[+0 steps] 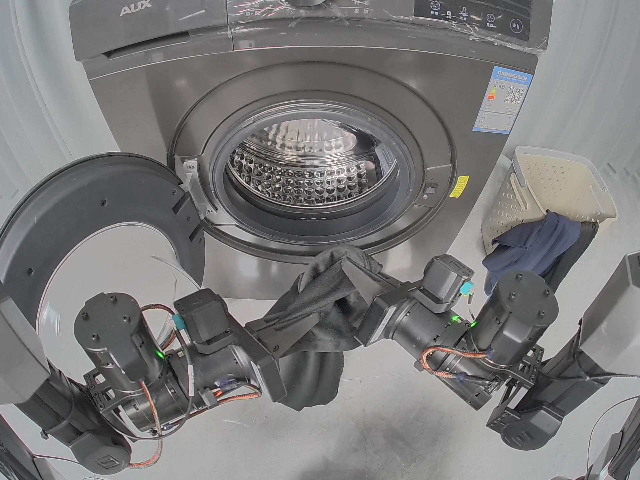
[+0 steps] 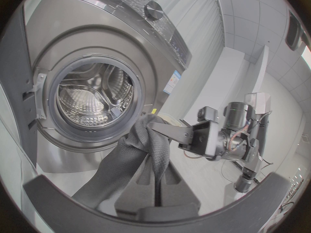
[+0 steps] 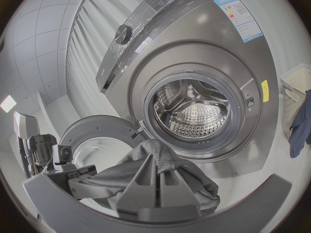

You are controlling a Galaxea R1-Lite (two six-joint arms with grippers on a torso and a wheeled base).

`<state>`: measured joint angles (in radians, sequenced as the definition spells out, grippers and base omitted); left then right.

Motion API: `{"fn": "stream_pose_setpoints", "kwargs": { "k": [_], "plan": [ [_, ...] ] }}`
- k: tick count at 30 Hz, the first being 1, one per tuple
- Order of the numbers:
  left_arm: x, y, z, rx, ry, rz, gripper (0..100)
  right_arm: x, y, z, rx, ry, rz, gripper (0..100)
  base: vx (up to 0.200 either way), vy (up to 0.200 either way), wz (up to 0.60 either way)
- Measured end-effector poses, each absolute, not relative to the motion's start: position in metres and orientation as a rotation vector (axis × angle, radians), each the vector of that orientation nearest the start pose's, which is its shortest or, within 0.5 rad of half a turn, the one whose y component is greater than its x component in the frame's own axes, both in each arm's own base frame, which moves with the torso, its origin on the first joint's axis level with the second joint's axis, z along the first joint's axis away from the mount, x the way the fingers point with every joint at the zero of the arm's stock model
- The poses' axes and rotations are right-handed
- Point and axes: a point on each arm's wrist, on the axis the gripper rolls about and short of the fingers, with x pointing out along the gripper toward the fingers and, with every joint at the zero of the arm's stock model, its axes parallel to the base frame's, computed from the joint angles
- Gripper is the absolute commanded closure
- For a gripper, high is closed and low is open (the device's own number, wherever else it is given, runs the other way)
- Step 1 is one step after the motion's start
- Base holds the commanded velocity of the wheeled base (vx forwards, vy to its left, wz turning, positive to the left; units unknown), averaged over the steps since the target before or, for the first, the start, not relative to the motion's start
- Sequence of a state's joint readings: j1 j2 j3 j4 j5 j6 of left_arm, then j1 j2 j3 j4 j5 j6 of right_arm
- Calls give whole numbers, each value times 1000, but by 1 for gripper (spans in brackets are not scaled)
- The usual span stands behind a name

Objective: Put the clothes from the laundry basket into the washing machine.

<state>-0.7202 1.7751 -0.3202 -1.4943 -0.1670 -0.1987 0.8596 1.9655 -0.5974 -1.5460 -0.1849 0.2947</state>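
Holding dark garment [image 1: 320,298] pinched in my left pincer [image 1: 300,325] and right pincer [image 1: 353,273], below drum mouth [image 1: 310,168]; its hanging slack may snag there, dragging it out.

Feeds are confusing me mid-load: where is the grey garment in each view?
Head view: grey garment low centre, just below the washer opening.
Left wrist view: garment draped over the left claw, in front of the washer opening.
Right wrist view: garment bunched over the right claw, in front of the washer opening.
Shared landmark: the round washer opening.
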Motion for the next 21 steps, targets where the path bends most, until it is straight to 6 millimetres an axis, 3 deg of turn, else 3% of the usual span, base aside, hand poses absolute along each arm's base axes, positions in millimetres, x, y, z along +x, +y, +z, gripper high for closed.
{"fn": "stream_pose_setpoints", "kwargs": {
  "k": [8,16,17,21],
  "plan": [
    [177,-175,126,-182,100,-992,100,217,243,139,371,-61,690,100,0,0,0],
    [184,-174,131,-195,70,-970,100,218,242,139,370,-60,685,100,0,0,0],
    [185,-173,132,-195,67,-968,100,217,242,139,369,-58,687,0,0,0,0],
    [188,-173,136,-204,38,-967,100,213,241,137,363,-48,694,0,0,0,0]
  ]
}}
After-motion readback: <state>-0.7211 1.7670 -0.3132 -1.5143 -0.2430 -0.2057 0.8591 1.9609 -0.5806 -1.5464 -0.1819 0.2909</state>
